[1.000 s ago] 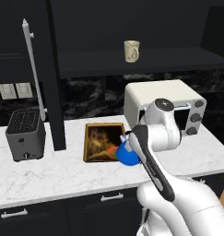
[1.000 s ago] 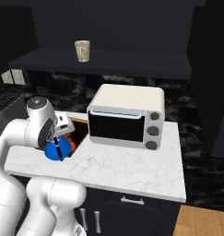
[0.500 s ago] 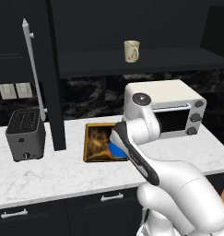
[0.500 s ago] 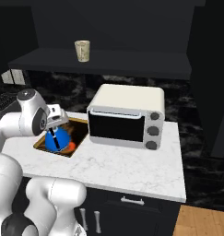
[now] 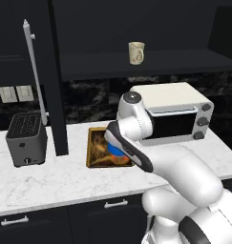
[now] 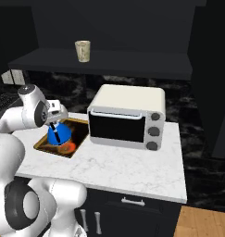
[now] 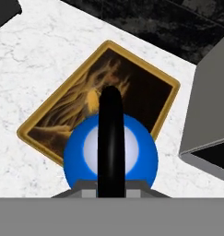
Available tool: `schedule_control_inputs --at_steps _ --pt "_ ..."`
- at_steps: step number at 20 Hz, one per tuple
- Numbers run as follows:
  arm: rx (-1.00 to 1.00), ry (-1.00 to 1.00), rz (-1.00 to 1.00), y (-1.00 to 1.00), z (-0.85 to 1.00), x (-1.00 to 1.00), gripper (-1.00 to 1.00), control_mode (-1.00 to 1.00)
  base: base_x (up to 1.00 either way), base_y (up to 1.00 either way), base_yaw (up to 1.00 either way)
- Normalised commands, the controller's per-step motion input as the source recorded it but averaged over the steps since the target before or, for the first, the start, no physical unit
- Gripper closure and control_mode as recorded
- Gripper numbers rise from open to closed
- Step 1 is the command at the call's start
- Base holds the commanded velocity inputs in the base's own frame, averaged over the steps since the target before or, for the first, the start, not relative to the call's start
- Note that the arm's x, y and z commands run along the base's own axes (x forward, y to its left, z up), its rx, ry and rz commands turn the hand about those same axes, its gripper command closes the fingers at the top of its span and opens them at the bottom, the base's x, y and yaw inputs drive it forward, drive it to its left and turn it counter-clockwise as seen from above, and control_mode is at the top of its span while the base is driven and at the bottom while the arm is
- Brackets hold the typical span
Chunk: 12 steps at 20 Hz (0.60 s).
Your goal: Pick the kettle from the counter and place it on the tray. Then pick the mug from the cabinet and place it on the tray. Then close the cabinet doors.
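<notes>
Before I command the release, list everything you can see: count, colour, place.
kettle: one, bright blue with black arched handle, held over the tray
tray: one, golden-brown rim, dark picture, on the counter between toaster and oven
mug: one, cream-beige, on the cabinet shelf
cabinet: one, black, open, above the counter
cabinet doors: two in sight, black with a long silver bar handle on the left one, swung open at the left and right
counter: one, white marble with grey veins
toaster: one, grey, at the counter's left end
toaster oven: one, cream with dark glass door, right of the tray
gripper: one, shut on the kettle's handle
</notes>
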Motion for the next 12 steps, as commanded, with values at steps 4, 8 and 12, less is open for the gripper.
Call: schedule_control_inputs --at_steps 4,8,12 --pt "0.00 -0.08 -0.03 0.05 -0.11 0.29 1.00 -1.00 0.00 0.00 0.00" --pt "0.01 -0.06 -0.01 0.00 -0.07 0.25 1.00 -1.00 0.00 0.00 0.00" --pt "0.04 0.00 0.00 -0.01 -0.10 0.17 1.00 -1.00 0.00 0.00 0.00"
